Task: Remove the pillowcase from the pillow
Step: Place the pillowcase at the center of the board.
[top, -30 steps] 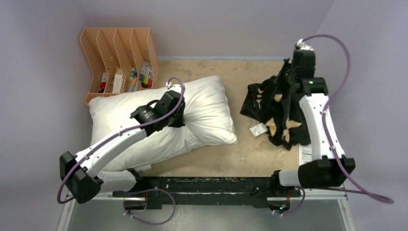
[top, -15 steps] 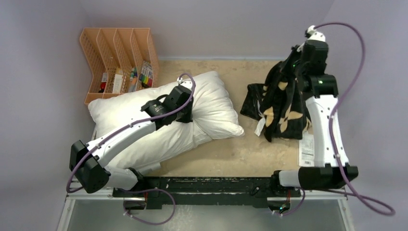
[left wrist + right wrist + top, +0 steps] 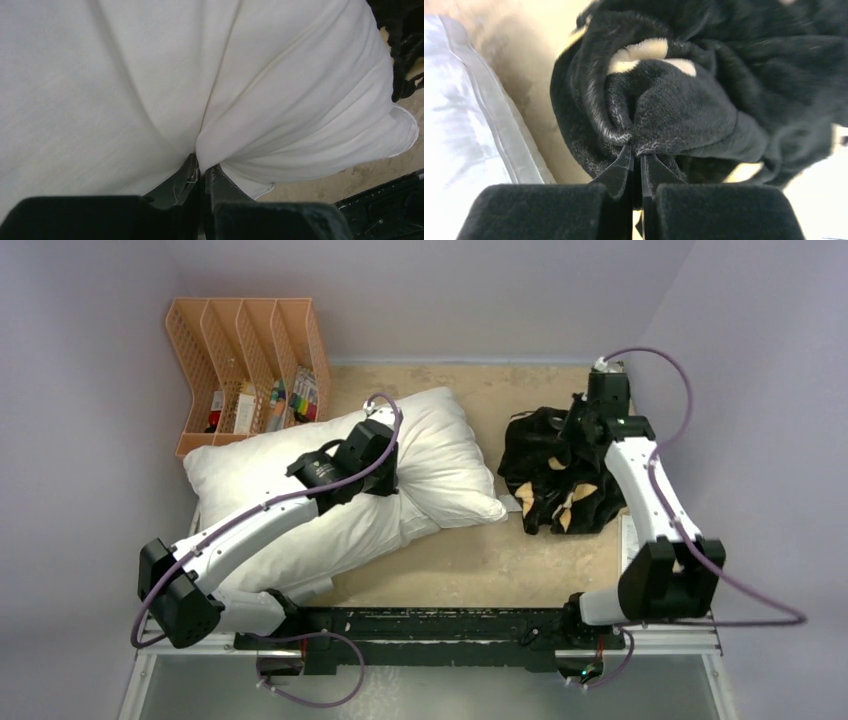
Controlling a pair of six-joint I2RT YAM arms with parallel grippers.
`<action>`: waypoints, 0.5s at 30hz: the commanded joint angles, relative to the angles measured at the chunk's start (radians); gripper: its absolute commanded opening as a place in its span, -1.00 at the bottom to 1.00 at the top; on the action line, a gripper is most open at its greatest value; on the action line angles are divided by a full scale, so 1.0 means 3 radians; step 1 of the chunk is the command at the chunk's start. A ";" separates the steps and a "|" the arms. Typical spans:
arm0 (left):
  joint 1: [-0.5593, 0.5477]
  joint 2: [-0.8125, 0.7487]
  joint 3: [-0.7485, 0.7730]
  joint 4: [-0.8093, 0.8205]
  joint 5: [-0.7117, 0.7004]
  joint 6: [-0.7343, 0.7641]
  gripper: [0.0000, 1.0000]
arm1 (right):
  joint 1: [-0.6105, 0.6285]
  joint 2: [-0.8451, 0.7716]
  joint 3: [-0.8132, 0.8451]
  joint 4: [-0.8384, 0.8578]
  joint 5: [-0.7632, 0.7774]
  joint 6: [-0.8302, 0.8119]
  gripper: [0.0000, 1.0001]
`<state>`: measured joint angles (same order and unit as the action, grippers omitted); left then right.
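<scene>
The white pillow (image 3: 440, 465) lies bare on the left half of the table and fills the left wrist view (image 3: 150, 75). My left gripper (image 3: 388, 478) (image 3: 202, 167) is shut, pinching a fold of the pillow's fabric. The black pillowcase (image 3: 555, 475) with tan motifs lies bunched on the table at the right, apart from the pillow. My right gripper (image 3: 582, 420) (image 3: 639, 156) is shut on a fold of the pillowcase (image 3: 684, 110) at the middle of its back part.
An orange file organizer (image 3: 245, 365) with small items stands at the back left corner. The purple wall is close behind and to the right of the right arm. A white paper sheet (image 3: 628, 540) lies at the table's right edge. The black rail (image 3: 430, 625) runs along the front.
My right gripper has dropped from a raised hold, so the pillowcase went from hanging stretched to a bunched heap on the table. The left gripper and pillow barely moved.
</scene>
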<state>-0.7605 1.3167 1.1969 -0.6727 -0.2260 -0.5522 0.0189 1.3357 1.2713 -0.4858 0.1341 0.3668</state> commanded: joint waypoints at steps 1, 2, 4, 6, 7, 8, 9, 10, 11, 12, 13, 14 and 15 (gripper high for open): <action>0.0016 -0.0066 -0.0024 0.0190 -0.0213 0.0077 -1.00 | 0.0004 0.0295 0.0249 -0.0147 -0.0669 0.0036 -0.93; 0.0017 -0.0066 -0.0015 0.0180 -0.0218 0.0078 -1.00 | 0.0007 0.0353 0.0333 -0.0231 -0.0633 0.0051 -0.94; 0.0016 -0.0087 -0.0007 0.0151 -0.0238 0.0068 -1.00 | 0.0008 0.0381 0.0514 -0.0329 -0.0321 0.0053 -0.95; 0.0022 -0.0139 -0.0027 0.0130 -0.0269 0.0058 -1.00 | 0.0006 0.0326 0.0654 -0.0353 0.0125 -0.0004 -0.93; 0.0016 -0.0175 -0.0042 0.0117 -0.0295 0.0056 -1.00 | 0.0008 0.0272 0.0661 -0.0336 0.0414 0.0007 -0.92; 0.0017 -0.0188 -0.0054 0.0102 -0.0321 0.0054 -1.00 | 0.0006 0.0211 0.0590 -0.0259 0.0639 -0.0013 -0.91; 0.0020 -0.0210 -0.0062 0.0085 -0.0342 0.0046 -1.00 | 0.0006 0.0141 0.0467 -0.0144 0.0826 -0.0046 -0.89; 0.0019 -0.0224 -0.0075 0.0077 -0.0351 0.0039 -1.00 | 0.0003 0.0083 0.0299 0.0008 0.0966 -0.0073 -0.85; 0.0017 -0.0238 -0.0081 0.0075 -0.0349 0.0036 -1.00 | 0.0001 0.0054 0.0152 0.0049 0.1034 -0.0088 -0.75; 0.0016 -0.0248 -0.0083 0.0070 -0.0335 0.0036 -0.88 | -0.0001 0.0054 0.0042 0.0016 0.1063 -0.0092 -0.43; 0.0020 -0.0258 -0.0076 0.0067 -0.0318 0.0036 -0.76 | 0.0003 0.0068 -0.0040 -0.0104 0.1085 -0.0018 -0.18; 0.0020 -0.0272 -0.0060 0.0067 -0.0294 0.0036 -0.62 | 0.0001 0.0085 -0.0095 -0.0226 0.1084 0.0047 -0.12; 0.0021 -0.0291 -0.0047 0.0072 -0.0270 0.0035 -0.51 | 0.0001 0.0090 -0.0140 -0.0324 0.1078 0.0110 -0.10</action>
<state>-0.7620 1.2697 1.1793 -0.6743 -0.2527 -0.5533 0.0204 1.3418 1.3079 -0.5121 0.3397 0.3641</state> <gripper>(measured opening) 0.162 0.401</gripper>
